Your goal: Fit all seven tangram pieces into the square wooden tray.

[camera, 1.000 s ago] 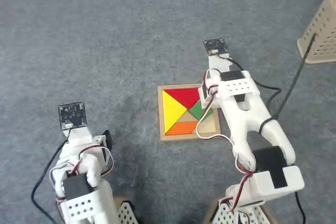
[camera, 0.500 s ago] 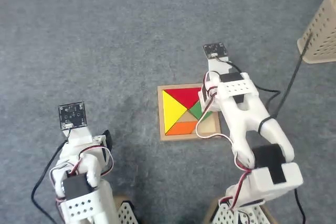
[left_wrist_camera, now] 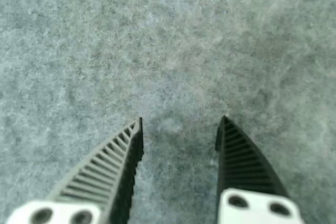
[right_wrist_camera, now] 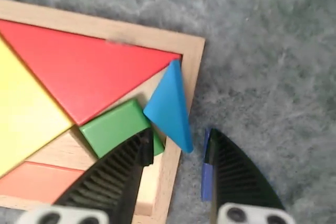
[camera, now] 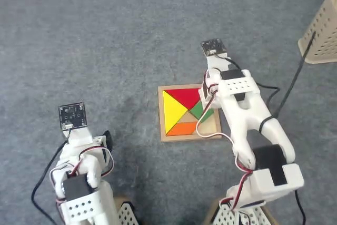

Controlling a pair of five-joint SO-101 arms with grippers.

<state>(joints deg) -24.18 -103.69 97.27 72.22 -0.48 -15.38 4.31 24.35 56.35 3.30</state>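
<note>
The square wooden tray (camera: 161, 113) lies mid-table on grey carpet. It holds a red triangle (camera: 184, 97), a yellow triangle (camera: 172, 111), an orange piece (camera: 183, 128) and a green square (camera: 198, 111). My right arm (camera: 234, 85) hangs over the tray's right side. In the right wrist view a light blue triangle (right_wrist_camera: 170, 106) lies tilted over the tray's rim (right_wrist_camera: 193, 51) beside the green square (right_wrist_camera: 113, 124). Its lower corner sits between the fingertips of my open right gripper (right_wrist_camera: 178, 135). My left gripper (left_wrist_camera: 181, 121) stands open over bare carpet, at the front left (camera: 79, 151).
A beige perforated basket (camera: 322, 22) stands at the far right edge, and a black cable (camera: 295, 77) runs from it toward the right arm. A darker blue bit (right_wrist_camera: 206, 182) shows beside one right finger; what it is I cannot tell.
The right arm's wrist has shifted slightly to the left over the tray's right side. The left arm has kept still.
</note>
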